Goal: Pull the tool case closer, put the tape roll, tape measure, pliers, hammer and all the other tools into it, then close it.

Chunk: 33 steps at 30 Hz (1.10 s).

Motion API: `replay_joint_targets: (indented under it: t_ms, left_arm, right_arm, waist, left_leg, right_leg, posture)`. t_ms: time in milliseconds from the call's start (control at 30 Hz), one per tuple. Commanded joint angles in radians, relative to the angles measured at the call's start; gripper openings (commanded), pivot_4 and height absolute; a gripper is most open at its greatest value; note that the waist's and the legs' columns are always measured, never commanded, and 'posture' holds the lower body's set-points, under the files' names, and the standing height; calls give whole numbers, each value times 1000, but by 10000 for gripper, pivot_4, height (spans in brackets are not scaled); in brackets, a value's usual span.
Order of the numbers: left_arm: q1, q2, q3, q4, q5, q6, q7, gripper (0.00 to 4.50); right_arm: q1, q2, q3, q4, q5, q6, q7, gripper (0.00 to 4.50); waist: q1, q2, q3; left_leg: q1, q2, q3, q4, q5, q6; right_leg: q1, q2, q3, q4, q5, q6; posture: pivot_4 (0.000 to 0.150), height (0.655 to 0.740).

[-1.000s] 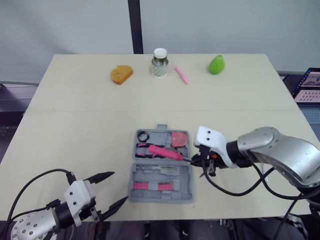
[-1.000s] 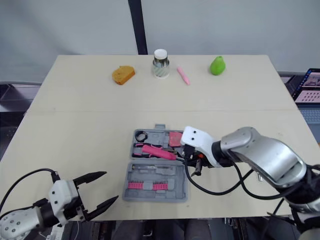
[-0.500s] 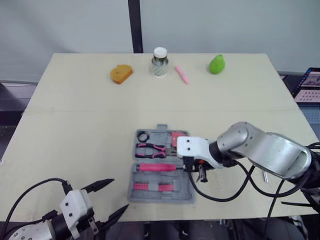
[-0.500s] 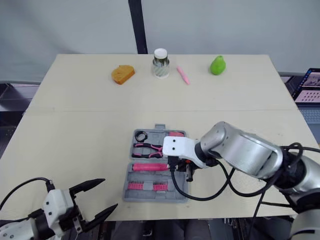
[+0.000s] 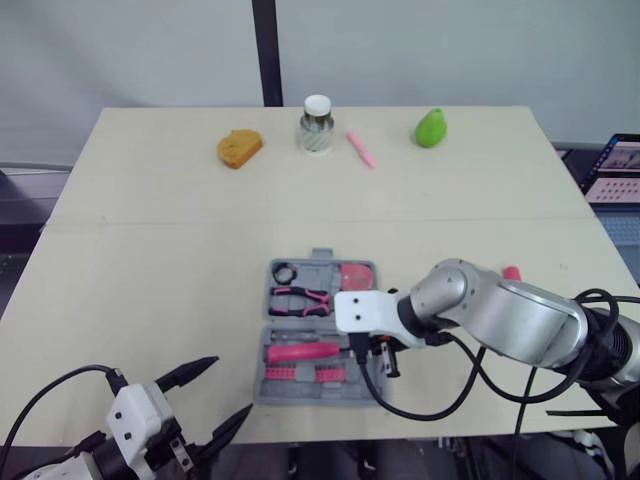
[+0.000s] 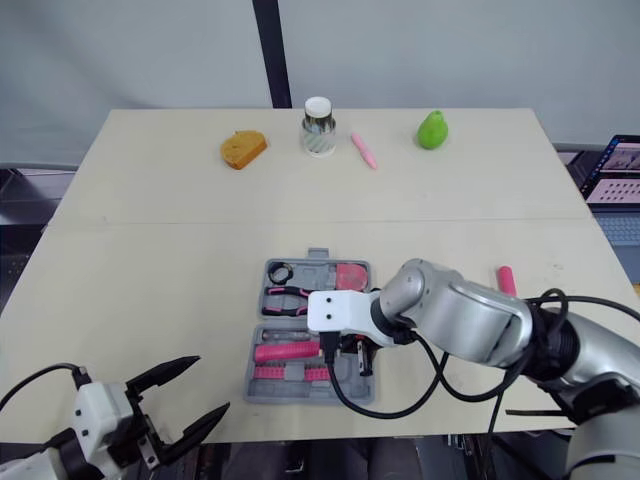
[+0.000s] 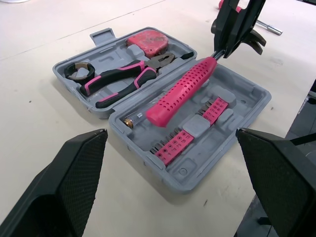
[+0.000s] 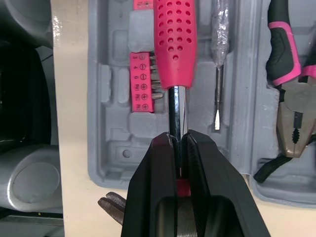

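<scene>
Right hand [image 8: 177,140] clamped on hammer [image 7: 182,91] shank over open tool case [image 7: 245,97]; left hand [image 5: 222,390] splayed.

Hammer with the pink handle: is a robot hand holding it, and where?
Yes, the right gripper pinches the hammer by its bare metal shaft, just past the pink grip. The left gripper holds nothing.
</scene>
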Motion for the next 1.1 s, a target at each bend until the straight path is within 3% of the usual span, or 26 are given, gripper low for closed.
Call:
replay_joint_targets:
  t_ms: [33,1100]
  left_arm:
    - [20,-3,8,-25,-9,-15,4,45000]
    - [1,8,-2,-20,14,-10,19,45000]
  right_arm:
    - [5,22,4,-7,-22,14,-24,192]
    - [49,151,34,44,-44,72,-131,192]
  waist:
    - [-4,0,0]
    - [-8,0,0]
  left_leg:
    - [0,0,0,0,0,0]
    - [0,0,0,0,0,0]
  right_leg:
    - [0,0,0,0,0,0]
    - [0,0,0,1,0,0]
  posture:
    - [1500,7400]
    - [1500,7400]
